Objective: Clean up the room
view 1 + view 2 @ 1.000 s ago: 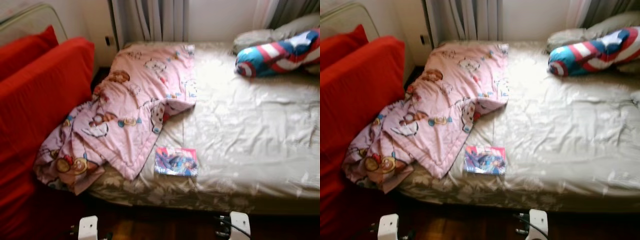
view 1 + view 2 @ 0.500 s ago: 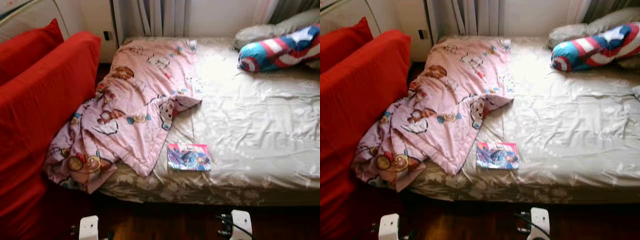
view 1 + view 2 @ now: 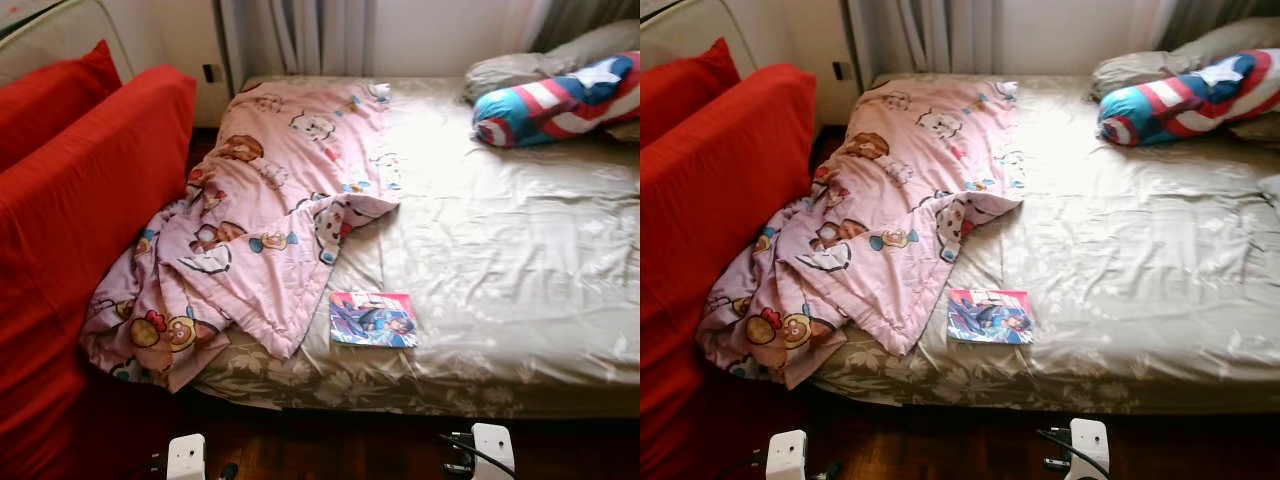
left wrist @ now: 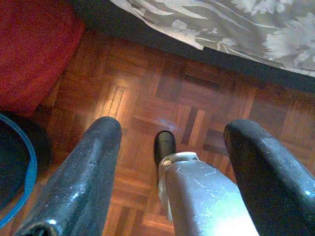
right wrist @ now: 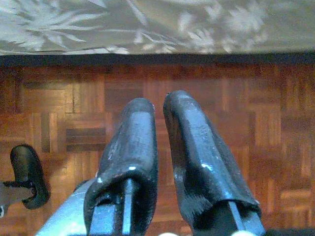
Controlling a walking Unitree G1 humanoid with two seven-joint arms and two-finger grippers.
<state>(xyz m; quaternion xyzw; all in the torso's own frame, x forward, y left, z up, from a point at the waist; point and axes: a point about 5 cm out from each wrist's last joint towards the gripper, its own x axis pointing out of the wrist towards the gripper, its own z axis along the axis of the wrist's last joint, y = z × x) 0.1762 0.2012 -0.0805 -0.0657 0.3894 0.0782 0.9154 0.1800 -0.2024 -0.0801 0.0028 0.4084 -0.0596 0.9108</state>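
Note:
A pink cartoon-print blanket lies crumpled over the left half of the bed, and its lower end hangs off the front left corner. A colourful book lies flat near the bed's front edge, just right of the blanket. A red, white and blue shield-print pillow rests at the back right. Both arms hang low in front of the bed. My left gripper is open over the parquet floor. My right gripper is shut with nothing in it, also above the floor.
A red sofa stands close along the bed's left side. A grey pillow lies behind the shield pillow, with curtains at the back wall. A dark, blue-rimmed round object sits on the floor near the left gripper.
The whole picture has shifted slightly as the camera moved. The blanket, book and pillows lie where they were, and both arms still hang low.

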